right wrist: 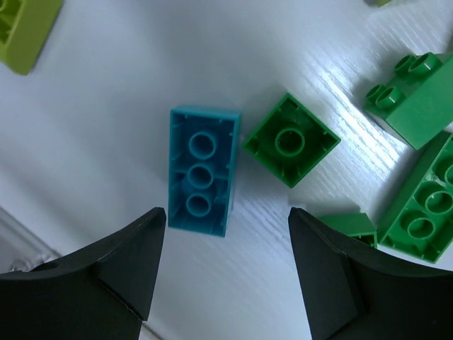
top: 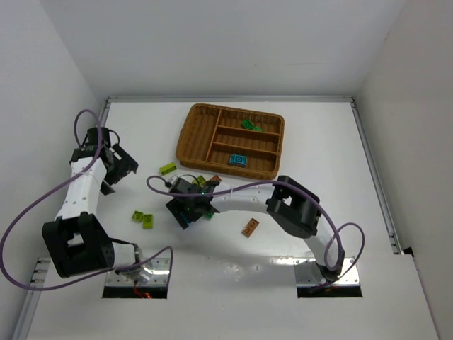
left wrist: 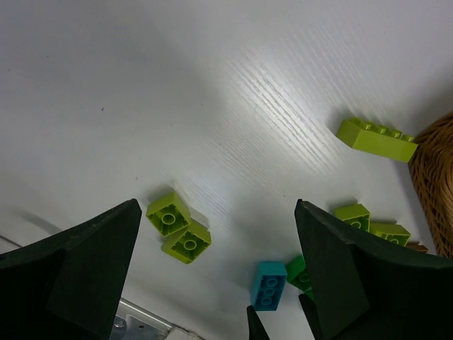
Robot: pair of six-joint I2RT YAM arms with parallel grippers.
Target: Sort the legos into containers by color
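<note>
The wicker tray (top: 200, 134) stands at the back centre; one slot holds green legos (top: 250, 126) and another holds a blue one (top: 238, 161). My right gripper (top: 187, 207) is open and low over a cluster of legos. In the right wrist view it (right wrist: 226, 212) hovers just short of an upside-down teal brick (right wrist: 202, 170) and a green square brick (right wrist: 291, 139). My left gripper (top: 117, 164) is open and empty, raised at the left (left wrist: 216, 205). Two lime bricks (left wrist: 177, 227) lie near it.
A long lime brick (top: 168, 168) lies left of the tray, two lime bricks (top: 143, 218) at the left front, an orange brick (top: 250, 227) near the right arm. More green bricks (right wrist: 417, 205) lie right of the right gripper. White walls close in the table.
</note>
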